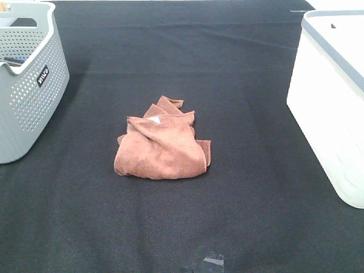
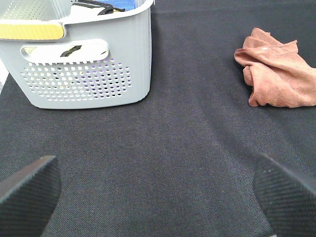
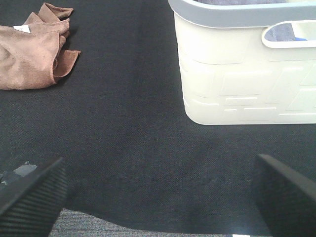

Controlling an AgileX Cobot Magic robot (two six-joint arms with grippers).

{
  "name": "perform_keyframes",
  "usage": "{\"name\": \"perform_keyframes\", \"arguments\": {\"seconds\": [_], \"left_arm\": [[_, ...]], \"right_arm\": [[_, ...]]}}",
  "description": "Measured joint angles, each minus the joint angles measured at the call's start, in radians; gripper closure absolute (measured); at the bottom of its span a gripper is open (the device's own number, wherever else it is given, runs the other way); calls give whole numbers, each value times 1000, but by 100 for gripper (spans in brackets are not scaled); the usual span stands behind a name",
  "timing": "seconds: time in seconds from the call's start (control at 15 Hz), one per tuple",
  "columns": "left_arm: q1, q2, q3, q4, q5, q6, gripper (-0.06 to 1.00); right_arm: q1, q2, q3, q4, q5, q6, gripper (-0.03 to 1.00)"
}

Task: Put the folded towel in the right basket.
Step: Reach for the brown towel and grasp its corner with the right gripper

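Note:
The rust-brown folded towel [image 1: 162, 145] lies bundled in the middle of the black table, its small white tag facing up. It also shows in the left wrist view [image 2: 277, 75] and in the right wrist view [image 3: 33, 55]. The right basket [image 1: 335, 96], a white tub with a grey-blue rim, stands at the table's right edge and shows in the right wrist view [image 3: 247, 64]. My left gripper [image 2: 158, 197] is open and empty, well short of the towel. My right gripper [image 3: 158, 197] is open and empty, between towel and tub. Neither gripper shows in the high view.
A grey perforated basket [image 1: 28, 85] with a dark label stands at the far left, holding items; it shows in the left wrist view [image 2: 81, 59]. A strip of tape [image 1: 213, 261] lies near the table's front edge. The black cloth [image 1: 239, 187] covers the table.

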State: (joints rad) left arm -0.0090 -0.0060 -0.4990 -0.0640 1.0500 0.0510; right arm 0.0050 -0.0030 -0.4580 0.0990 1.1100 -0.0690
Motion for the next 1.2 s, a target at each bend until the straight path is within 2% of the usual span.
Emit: {"name": "perform_keyframes", "arguments": {"seconds": [1.2], "left_arm": [[0,0,0,0,0,0,-4]], "right_arm": [[0,0,0,0,0,0,0]]}}
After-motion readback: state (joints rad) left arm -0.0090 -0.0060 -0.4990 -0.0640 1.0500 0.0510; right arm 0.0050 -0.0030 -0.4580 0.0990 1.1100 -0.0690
